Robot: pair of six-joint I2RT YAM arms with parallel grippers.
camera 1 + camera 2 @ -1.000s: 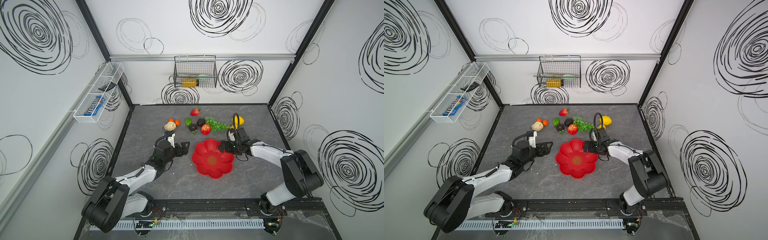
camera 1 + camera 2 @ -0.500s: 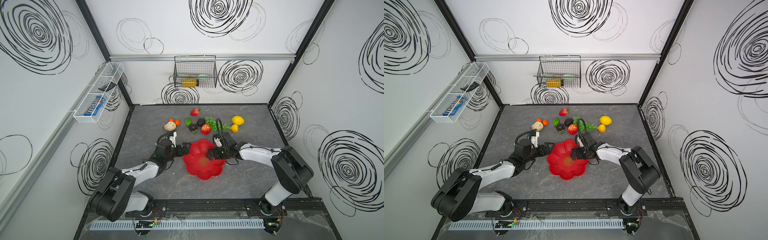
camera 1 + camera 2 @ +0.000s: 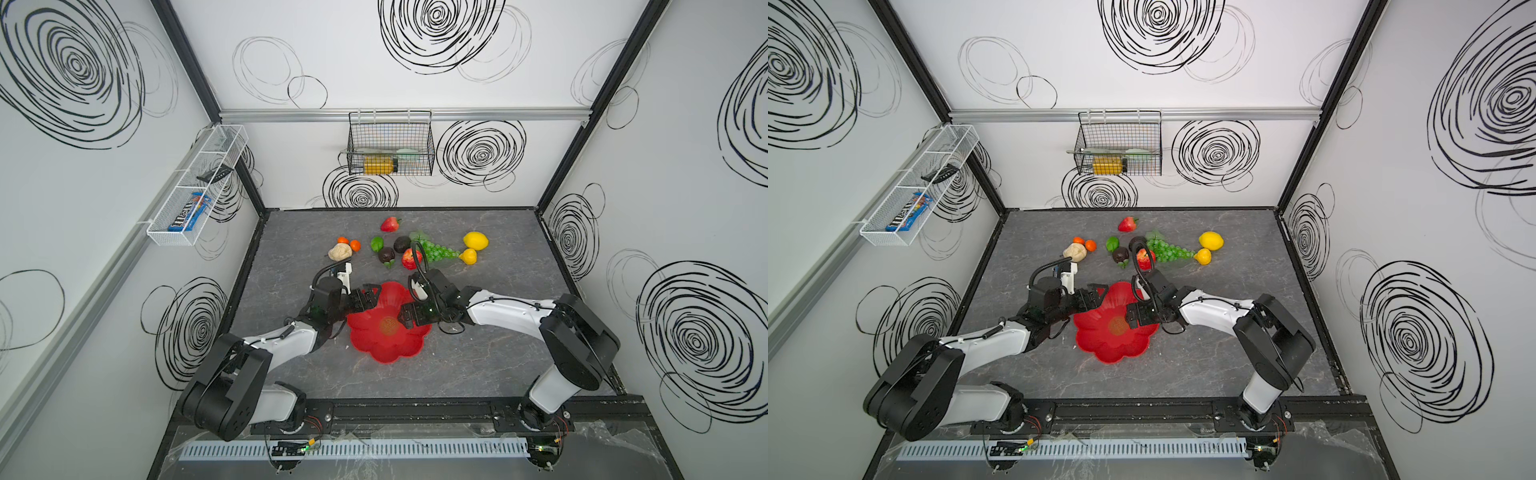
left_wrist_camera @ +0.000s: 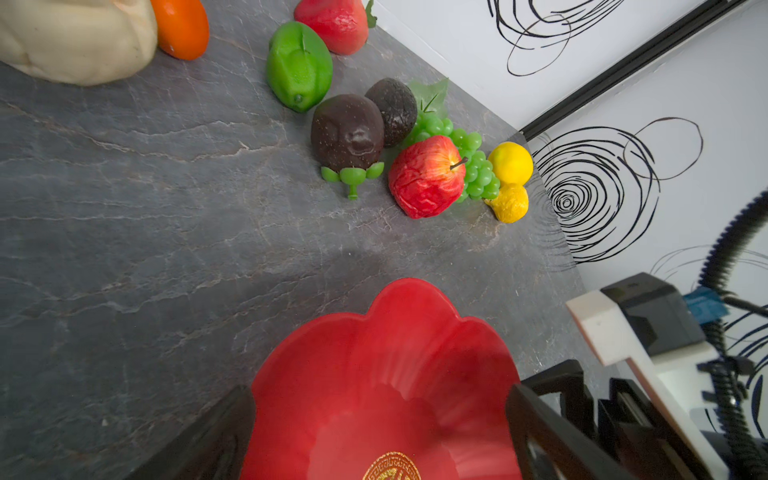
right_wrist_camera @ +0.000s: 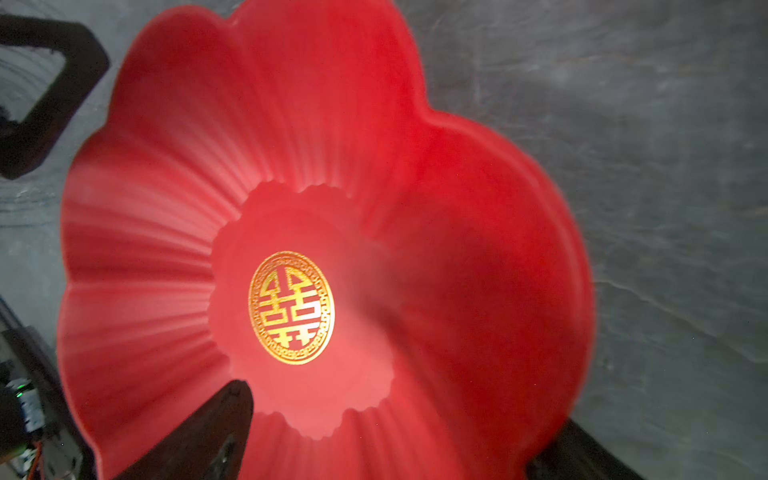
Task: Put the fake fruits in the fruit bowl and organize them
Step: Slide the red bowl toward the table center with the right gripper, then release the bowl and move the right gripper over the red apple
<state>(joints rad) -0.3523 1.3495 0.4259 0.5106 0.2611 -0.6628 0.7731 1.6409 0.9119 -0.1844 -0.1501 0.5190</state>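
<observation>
fruit bowl [image 3: 386,349] has slid across the worktop [image 3: 478,374] since a sec ago, away from the right arm's side and toward the left claw [image 3: 368,298], w/ the right claw [image 3: 406,318] following it in. both claws are spread wide, pinching nothing. the right one straddles the rim: in the right wrist view one finger [image 5: 199,436] hangs over the bowl's inside and the other sits outside the edge. the left claw faces the opposite rim, w/ a petal of the bowl between its fingers in the left wrist view. so you've only repositioned the dish. it's empty, no fruit in yet. the fake fruits [image 3: 377,244] all lie on the worktop beyond both claws, apart from the bowl, w/ the apple [image 3: 407,261] just past the right claw. hard to tell: whether either claw actually touches the rim. the right wrist view is blurred & its fingers are cut off at the frame edge. the right arm's cable [image 3: 420,268] crosses the apple in both top views, hiding part of it.
</observation>
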